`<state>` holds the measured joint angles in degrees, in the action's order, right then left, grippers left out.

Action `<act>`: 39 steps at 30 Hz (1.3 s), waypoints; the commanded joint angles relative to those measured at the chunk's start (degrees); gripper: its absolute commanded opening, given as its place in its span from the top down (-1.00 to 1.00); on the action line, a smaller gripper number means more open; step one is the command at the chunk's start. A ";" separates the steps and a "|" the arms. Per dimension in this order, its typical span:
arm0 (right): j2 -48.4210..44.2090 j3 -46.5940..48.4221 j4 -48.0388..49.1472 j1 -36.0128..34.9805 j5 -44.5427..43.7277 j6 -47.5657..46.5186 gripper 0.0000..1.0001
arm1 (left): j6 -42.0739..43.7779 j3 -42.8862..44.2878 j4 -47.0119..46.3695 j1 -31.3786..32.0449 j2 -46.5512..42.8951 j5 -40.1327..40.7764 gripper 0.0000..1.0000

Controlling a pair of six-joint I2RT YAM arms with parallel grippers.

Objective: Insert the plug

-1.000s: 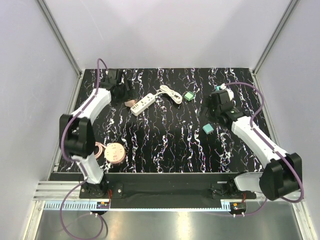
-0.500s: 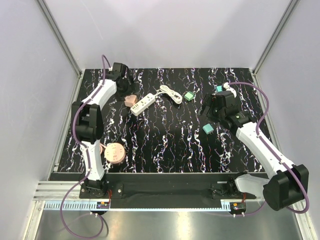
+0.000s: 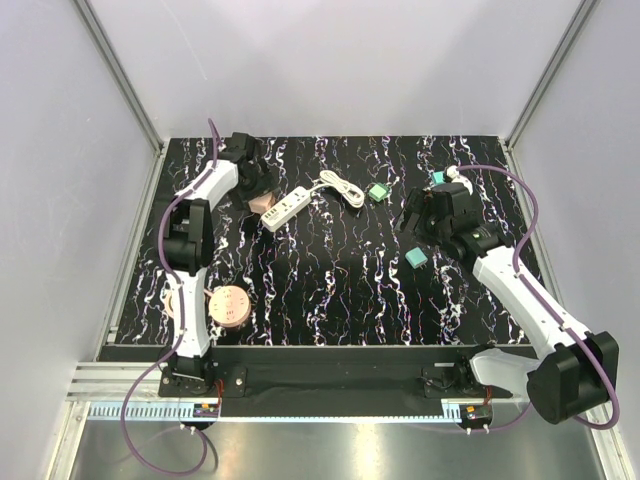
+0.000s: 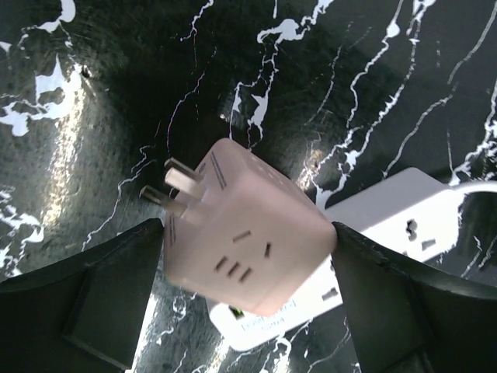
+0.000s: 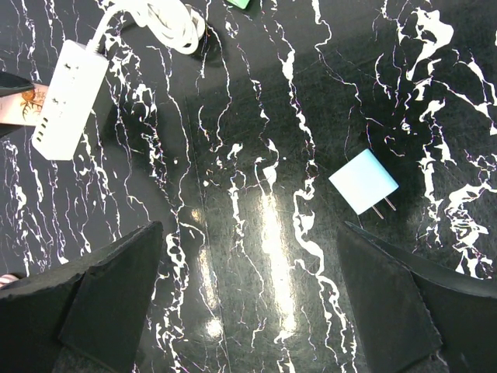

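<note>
Whereas half a second ago it sat at the far left corner, the left claw (image 4: 247, 229) now clamps the pale pink cube-shaped plug adapter (image 4: 248, 256) by two sides, prongs free, just over the end of the white plastic power strip (image 4: 408, 221), towards the far edge. The right claw (image 5: 252, 225) hangs spread and empty above a light blue square plug (image 5: 363, 180). Black white-veined marble-look surface (image 3: 330, 290); pale grey walls (image 3: 330, 70). Print on the strip is too blurred to read.

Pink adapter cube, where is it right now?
In the top view, the pink adapter cube is at the far left of the table, between the left gripper's fingers, right beside the white power strip's end.
</note>
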<state>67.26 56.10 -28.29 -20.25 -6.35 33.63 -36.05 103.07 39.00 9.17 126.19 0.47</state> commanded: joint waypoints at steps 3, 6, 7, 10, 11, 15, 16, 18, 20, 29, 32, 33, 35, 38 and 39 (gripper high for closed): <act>-1.70 -0.11 1.84 -0.40 0.72 -0.49 -1.00 | -0.42 3.54 -0.86 -0.73 1.42 0.15 -0.83; -1.61 -0.28 2.01 -0.32 1.16 -0.23 -0.99 | 0.63 4.25 -0.95 -1.00 2.22 -2.04 -0.68; -1.52 -0.29 2.01 -0.32 1.16 -0.23 -1.00 | 1.94 4.34 -0.95 -1.00 2.22 -2.75 -0.62; -1.79 -0.46 2.02 -0.23 1.86 -0.14 -0.99 | 5.72 4.25 -1.12 -1.00 0.64 -5.39 -0.31; -1.87 -0.55 2.10 -0.32 2.56 0.03 -0.99 | 6.77 3.99 -1.12 -1.00 0.11 -6.44 -0.23; -2.58 -1.34 2.80 -0.32 4.50 0.56 -0.99 | 11.52 2.41 -1.21 -1.00 -3.40 -7.68 0.23; -2.58 -1.78 3.15 -0.32 4.94 0.65 -0.99 | 12.84 1.53 -1.12 -1.00 -4.97 -7.76 0.33; -2.67 -2.22 3.68 -0.32 5.73 0.91 -0.99 | 14.34 0.56 -1.47 -1.00 -6.48 -8.38 0.43; -2.32 -2.22 3.60 -0.32 6.26 0.57 -0.99 | 16.27 -0.93 -2.00 -1.00 -9.02 -9.08 0.55; -2.93 -1.96 4.91 -0.32 13.81 -3.65 -1.00 | 21.46 -10.33 -9.53 -0.64 -22.03 -18.29 0.84; -3.72 -3.09 7.27 -0.32 17.84 -4.62 -0.99 | 23.92 -18.84 -19.61 0.85 -29.23 -31.19 0.85; -3.98 -3.45 7.72 -0.40 18.65 -4.71 -0.99 | 24.53 -21.74 -23.15 1.37 -31.51 -35.76 0.85; -4.68 -4.15 8.78 -0.32 20.14 -4.45 -0.99 | 24.37 -28.17 -30.78 3.30 -37.23 -46.76 0.85; -6.43 -6.34 8.96 -0.32 20.41 -3.83 -0.99 | 22.61 -29.68 -32.41 4.72 -39.97 -55.20 0.82; -6.97 -6.87 9.22 -0.40 20.67 -3.74 -0.99 | 21.65 -29.50 -32.41 4.72 -39.97 -58.18 0.82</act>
<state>62.83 50.59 -22.02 -20.25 11.55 30.63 -13.85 73.32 17.41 13.26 88.73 -40.84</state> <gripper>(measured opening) 0.994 0.842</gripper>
